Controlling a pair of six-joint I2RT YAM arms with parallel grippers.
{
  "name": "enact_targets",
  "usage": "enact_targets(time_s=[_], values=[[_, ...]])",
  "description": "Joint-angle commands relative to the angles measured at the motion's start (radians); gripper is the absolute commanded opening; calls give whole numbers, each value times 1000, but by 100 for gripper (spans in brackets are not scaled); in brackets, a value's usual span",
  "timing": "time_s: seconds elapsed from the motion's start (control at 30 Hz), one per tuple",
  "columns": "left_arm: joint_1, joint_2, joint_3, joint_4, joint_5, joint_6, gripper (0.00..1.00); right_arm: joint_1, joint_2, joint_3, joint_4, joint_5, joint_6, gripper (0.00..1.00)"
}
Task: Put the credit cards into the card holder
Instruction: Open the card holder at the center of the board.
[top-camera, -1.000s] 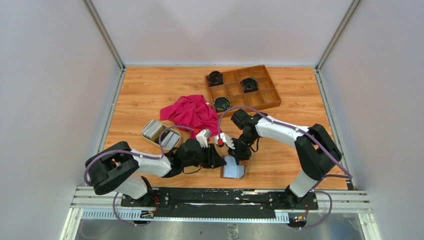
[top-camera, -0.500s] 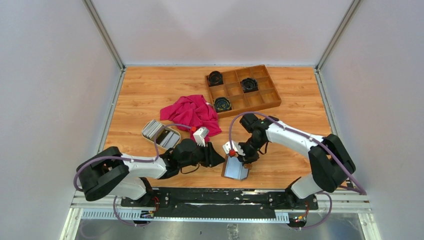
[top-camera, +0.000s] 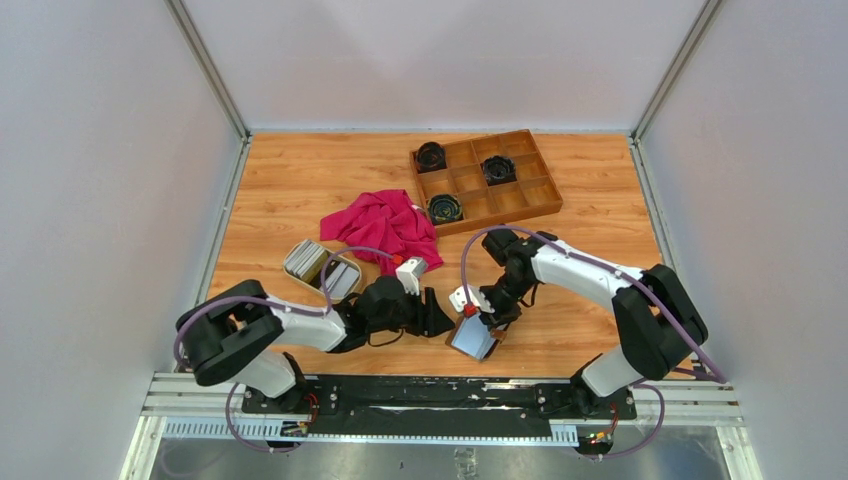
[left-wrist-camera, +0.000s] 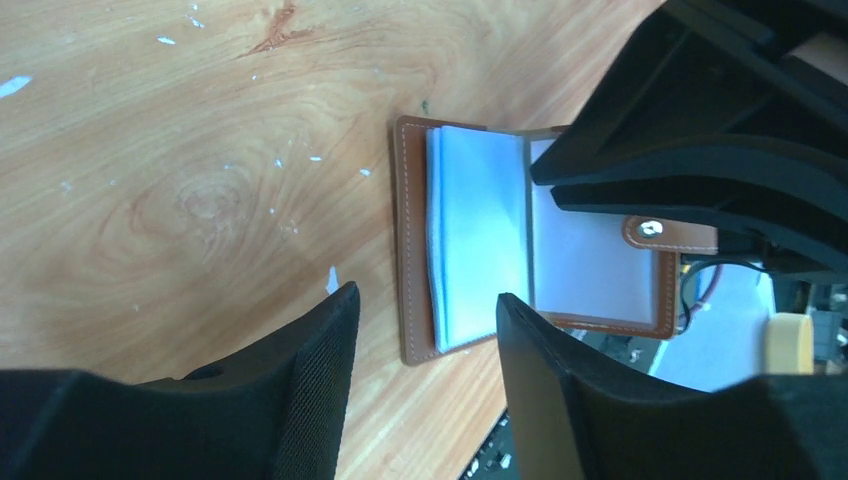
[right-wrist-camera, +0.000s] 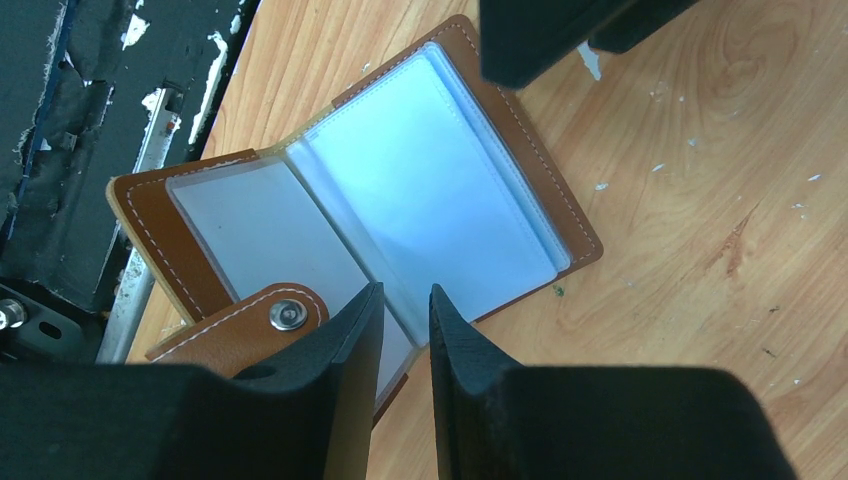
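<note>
Left gripper (left-wrist-camera: 425, 300) widened, empty; right gripper (right-wrist-camera: 400, 300) narrow, empty over holder (right-wrist-camera: 430, 190). Sleeves look floppy, slick; grab stiff leather edge.

Left wrist view: the right gripper (left-wrist-camera: 548, 183), upper right, covers the holder's (left-wrist-camera: 470, 240) right side. Right wrist view: the fingers (right-wrist-camera: 330, 400) hide its lower edge. From above, the cards (top-camera: 303, 258), centre left, are too small to count.
</note>
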Motion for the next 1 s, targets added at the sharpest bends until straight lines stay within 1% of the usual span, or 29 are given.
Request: enact_targets(time_s=[0.0,0.13,0.23,0.5,0.57,0.67,0.83,0.97], values=[[2,96,70,-8,66,-13,59,-15,10,-17,-20,-24,-29,27],[-1,162,108,-14,87,-32,60,-16,7,-26,-9,-32,-26,27],[-8,176,120,-41,80,-42,60,-19,7,-34,7,-28,-18,27],[-13,213,139,-72,55,-62,51,-67,-5,3,11,-68,28,27],[-13,222,144,-84,47,-63,46,-92,-5,38,9,-86,72,28],[-18,219,145,-102,26,-60,45,-126,-2,111,-28,-132,119,28],[-32,197,153,-131,2,-35,45,-138,4,249,-132,-194,173,31],[-40,186,152,-134,-9,-29,45,-140,-20,286,-203,-230,202,41]])
